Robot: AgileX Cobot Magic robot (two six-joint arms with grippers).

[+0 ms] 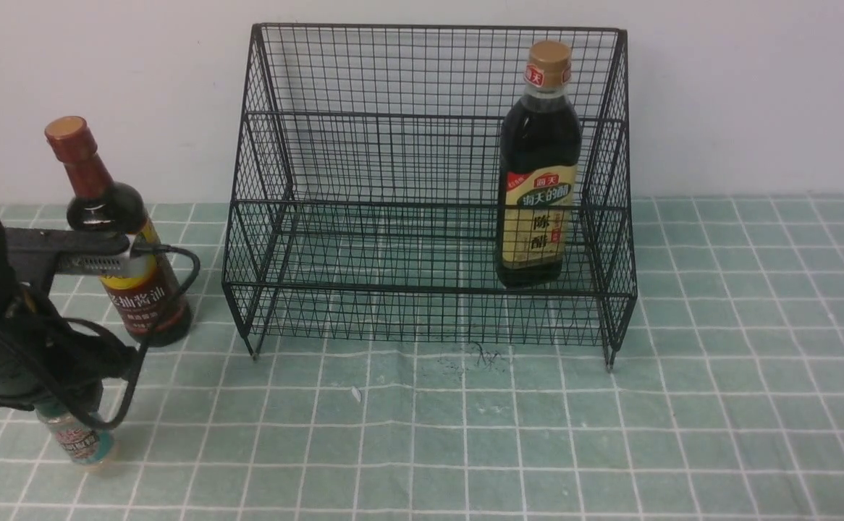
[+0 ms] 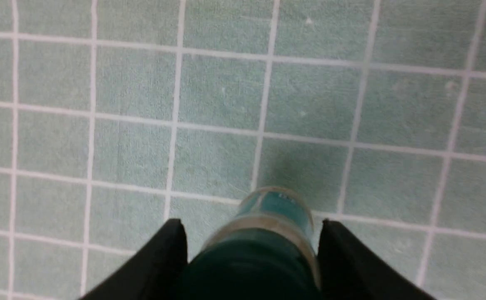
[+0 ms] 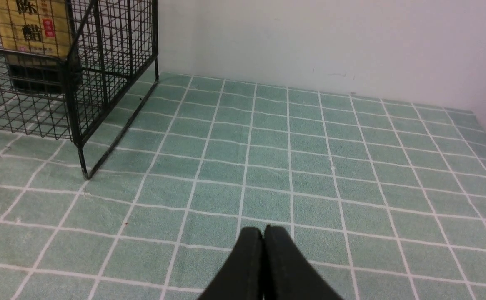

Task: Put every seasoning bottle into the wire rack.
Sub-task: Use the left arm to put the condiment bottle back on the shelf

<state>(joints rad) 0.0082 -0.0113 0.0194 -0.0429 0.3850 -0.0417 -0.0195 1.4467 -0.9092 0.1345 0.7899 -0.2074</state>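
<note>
Left gripper (image 2: 252, 227) straddles the tiny green-capped clear shaker (image 2: 276, 206) on the green checked cloth (image 1: 465, 434), near-left, can't tell if it's biting yet; I reckon it's light, slick and tippy, so pinch the cap (image 2: 251, 271).

Both tiers of the wire rack (image 1: 429, 181) stand free left of the tan-capped bottle (image 1: 538, 166); outside, the tall red-necked bottle (image 1: 129, 239) stands near its left side.
</note>
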